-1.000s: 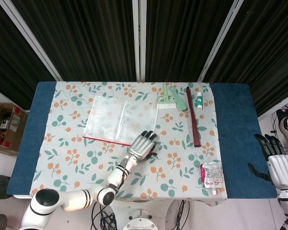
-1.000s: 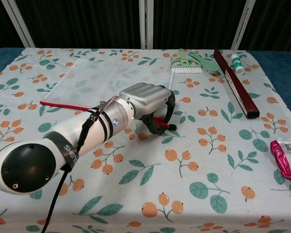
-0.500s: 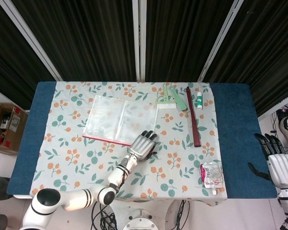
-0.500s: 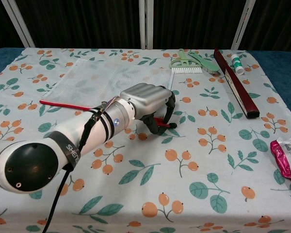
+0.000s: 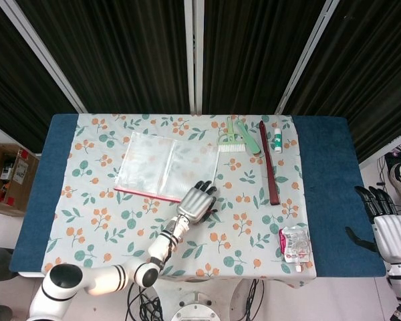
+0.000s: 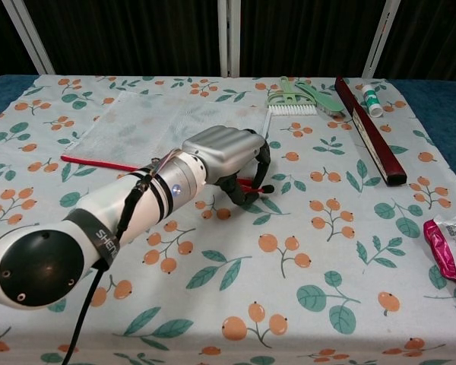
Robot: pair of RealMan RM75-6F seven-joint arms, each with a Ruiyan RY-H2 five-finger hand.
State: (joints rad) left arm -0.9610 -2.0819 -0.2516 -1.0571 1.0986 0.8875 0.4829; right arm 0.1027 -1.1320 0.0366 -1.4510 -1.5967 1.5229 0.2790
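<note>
One hand at work: left hand (image 6: 226,156), fingers curled down on the red-edged clear bag (image 5: 167,166).
Right hand (image 5: 387,227): beside the tabletop (image 5: 327,200), fingers apart, holding nothing.

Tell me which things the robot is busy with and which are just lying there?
Busy with:
left hand, fingers curled over the corner of the clear zip bag

Just lying there:
green brush
dark red bar
small white tube
pink snack packet
right hand, off to the side of the table
</note>
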